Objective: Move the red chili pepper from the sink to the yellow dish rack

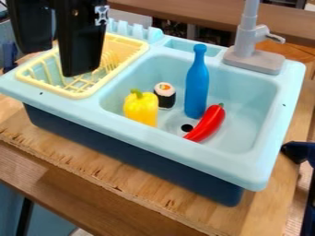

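Pincer, black and two-fingered, above the yellow dish rack, which occupies the ledge immediately left of the sink basin; its fingers stand apart, in a wide position. The rack is the thing nearest to them. Within the basin, on the side towards the rack, lies the yellow bell pepper, its green stem uppermost, with the sushi roll, dark-wrapped and white-topped, just beside it. Near the basin's middle is the blue bottle; whether it stands or leans cannot be determined. The red chili pepper lies at a slant on the near side of the basin, by the dark drain hole. Beyond the basin, the grey faucet rises from the far rim. Below the basin, the wooden board supports the sink unit.
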Controlling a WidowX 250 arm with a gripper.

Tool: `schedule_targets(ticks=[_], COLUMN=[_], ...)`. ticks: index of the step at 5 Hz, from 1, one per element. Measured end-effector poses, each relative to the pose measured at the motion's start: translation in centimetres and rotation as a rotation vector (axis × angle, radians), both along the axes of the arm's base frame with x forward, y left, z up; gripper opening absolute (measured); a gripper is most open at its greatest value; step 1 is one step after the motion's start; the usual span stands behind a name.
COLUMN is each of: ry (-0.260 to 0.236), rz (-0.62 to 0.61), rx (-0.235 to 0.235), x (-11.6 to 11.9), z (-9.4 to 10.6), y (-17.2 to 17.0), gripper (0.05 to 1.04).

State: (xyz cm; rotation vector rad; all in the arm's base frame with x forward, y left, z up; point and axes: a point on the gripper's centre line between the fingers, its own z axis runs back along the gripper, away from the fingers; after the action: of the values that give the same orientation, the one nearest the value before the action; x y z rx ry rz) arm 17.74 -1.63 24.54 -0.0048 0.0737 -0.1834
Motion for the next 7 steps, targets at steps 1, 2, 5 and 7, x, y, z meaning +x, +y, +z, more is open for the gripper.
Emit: schedule_targets(ticks=[1,2,5,7], ry=[0.014,-0.056,-0.206,-0.280], rz=[0.005,0.015,-0.003,-0.024], rx=[0.003,0.043,0.004,-0.063], x=[0.2,4.0,10.8,13.0], z=[-0.3,-2.1,-4.7,-8.5], y=[0.0,-1.0,-2.0,-4.1], gripper=[1.000,1.000,1.000,0.999])
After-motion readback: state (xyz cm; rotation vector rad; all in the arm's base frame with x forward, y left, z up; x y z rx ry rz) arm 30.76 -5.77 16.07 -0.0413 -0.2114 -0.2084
